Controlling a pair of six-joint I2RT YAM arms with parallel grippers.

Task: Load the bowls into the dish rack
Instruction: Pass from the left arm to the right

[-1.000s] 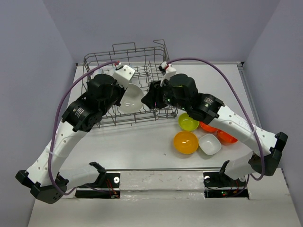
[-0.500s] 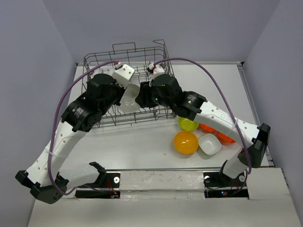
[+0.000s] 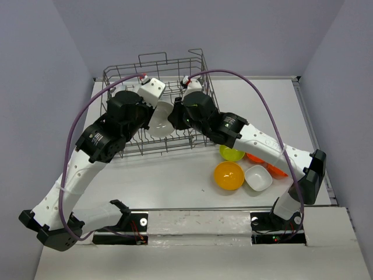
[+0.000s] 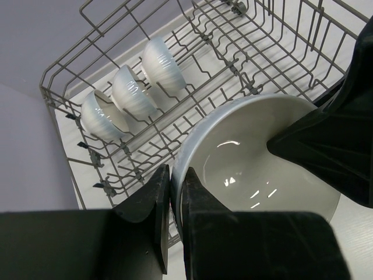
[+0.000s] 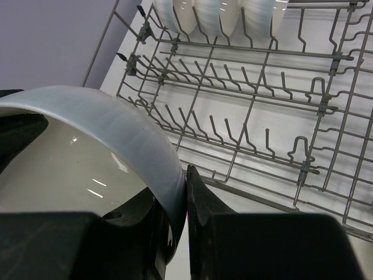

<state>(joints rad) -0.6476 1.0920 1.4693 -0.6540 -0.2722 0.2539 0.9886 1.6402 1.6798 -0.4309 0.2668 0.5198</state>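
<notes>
Over the near rows of the dish rack (image 3: 125, 76), the robot's two arms held a large white bowl (image 3: 161, 119) between them, tipped on edge well above the upright tines.

The left gripper (image 4: 176, 182) was clamped on one side of the bowl's rim, its fingers drawn nearly together with only the thin wall between them. The right gripper (image 5: 178, 201) pinched the opposite rim in the same manner, one finger inside the bowl and one outside. Neither gripper had let go, so the bowl appeared to be mid-handover or being steadied by both arms for placing.

The job looked well under half done. Three small white bowls (image 4: 133, 96) stood on edge, side by side, in a row along the rack's far side, and most of the other tine rows were bare.

Five more bowls waited on the table (image 3: 175, 175), grouped close together just beside the rack's right end. They were a lime green bowl (image 3: 231, 153), an orange-yellow bowl (image 3: 228, 175), a squarish white bowl (image 3: 257, 177) and two red-orange bowls (image 3: 278, 169) partly hidden under the right arm. The bowl in hand seemed the fourth to go in, with the table group left to follow.
</notes>
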